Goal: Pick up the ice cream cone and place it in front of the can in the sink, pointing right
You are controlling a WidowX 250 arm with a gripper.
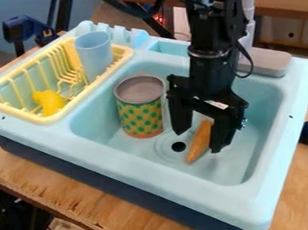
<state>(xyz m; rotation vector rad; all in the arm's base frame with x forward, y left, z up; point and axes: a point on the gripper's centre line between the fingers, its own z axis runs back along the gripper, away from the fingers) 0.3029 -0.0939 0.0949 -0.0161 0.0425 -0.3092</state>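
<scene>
The black gripper (197, 140) hangs down into the light blue sink basin, its two fingers spread apart. An orange, tapered object (196, 147) lies tilted on the basin floor by the right finger, its upper part between the fingers; whether they touch it I cannot tell. Left of the gripper stands a can (140, 110) with a green and yellow dotted pattern and a grey top. The dark round drain hole (178, 146) shows just left of the orange object.
A yellow dish rack (51, 83) sits at the sink's left, holding a blue cup (94, 54) and a yellow object (49, 101). The sink rim (188, 179) surrounds the basin. A grey faucet base (266, 61) stands behind at the right.
</scene>
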